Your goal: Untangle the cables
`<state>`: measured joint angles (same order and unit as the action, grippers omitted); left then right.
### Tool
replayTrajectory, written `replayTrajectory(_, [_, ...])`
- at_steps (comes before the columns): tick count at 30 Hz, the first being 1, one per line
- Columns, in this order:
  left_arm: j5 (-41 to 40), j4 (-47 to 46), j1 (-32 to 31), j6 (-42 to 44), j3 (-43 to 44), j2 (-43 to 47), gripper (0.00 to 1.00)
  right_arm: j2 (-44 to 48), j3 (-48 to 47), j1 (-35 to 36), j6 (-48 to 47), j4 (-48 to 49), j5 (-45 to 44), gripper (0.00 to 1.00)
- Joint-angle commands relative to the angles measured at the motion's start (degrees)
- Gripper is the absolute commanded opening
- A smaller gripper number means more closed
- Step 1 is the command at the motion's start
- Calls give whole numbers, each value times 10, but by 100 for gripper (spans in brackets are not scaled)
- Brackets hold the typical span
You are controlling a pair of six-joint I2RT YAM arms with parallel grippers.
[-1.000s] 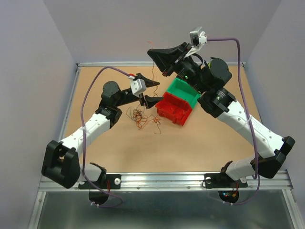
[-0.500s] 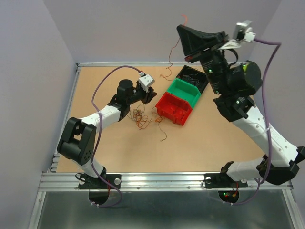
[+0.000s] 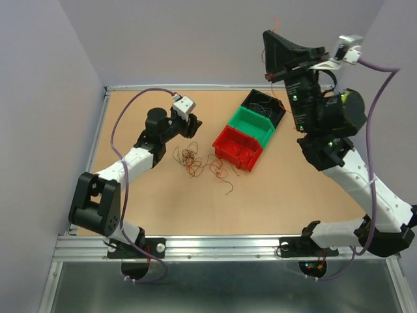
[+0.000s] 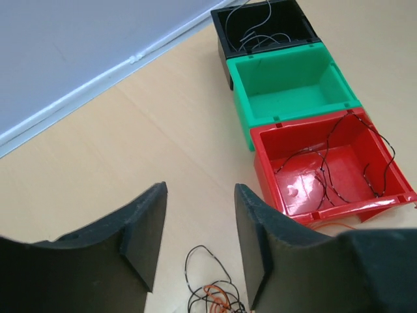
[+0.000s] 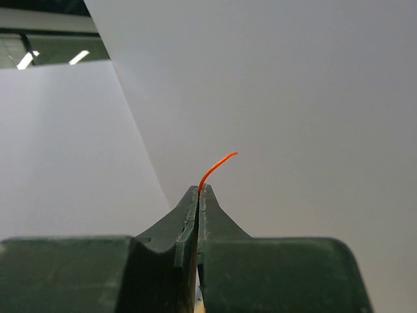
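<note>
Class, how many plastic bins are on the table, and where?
3, in a diagonal row: black bin farthest back, green bin in the middle, red bin nearest the tangled cables. None seems hidden.

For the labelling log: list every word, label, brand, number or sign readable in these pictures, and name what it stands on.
None: no text can be read in any view.
Red bin, green bin, black bin: plain walls, no print.
Left gripper, open, and right gripper, shut on the orange cable: bare dark fingers, no marking.
Arm base lights: small glowing dots, not signs.
</note>
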<state>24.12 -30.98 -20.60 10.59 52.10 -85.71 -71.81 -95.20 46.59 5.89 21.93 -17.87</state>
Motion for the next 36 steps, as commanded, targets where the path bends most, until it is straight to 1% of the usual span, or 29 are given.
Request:
replayTrajectory(1, [15,-52,8,-7,-28,61,59,-21,22,-6,-41,-3,-40,0])
replayTrajectory(4, [28,-70,8,-4,-49,85,62,-30,34,-33,-28,-3,-36,1])
replayTrajectory(9, [23,-85,8,-3,-68,109,64,-43,72,-107,52,3,20,1])
replayTrajectory(14, [16,-96,8,-4,-76,114,65,-68,95,-134,82,21,37,1])
replayTrajectory(17, [15,-97,8,-4,-77,112,66,-90,98,-170,106,21,56,0])
replayTrajectory(21, [15,-97,8,-2,-77,111,66,-113,112,-199,127,23,71,1])
replayTrajectory(26, [18,-97,8,-4,-77,110,66,-124,158,-224,163,53,88,0])
replayTrajectory(27, [19,-97,8,-4,-77,111,66,-122,187,-229,168,61,90,1])
replayTrajectory(30, [19,-98,8,-4,-78,114,66,-123,231,-236,185,98,93,1])
replayTrajectory(36, [19,-99,8,-1,-81,119,66,-156,240,-246,210,123,123,1])
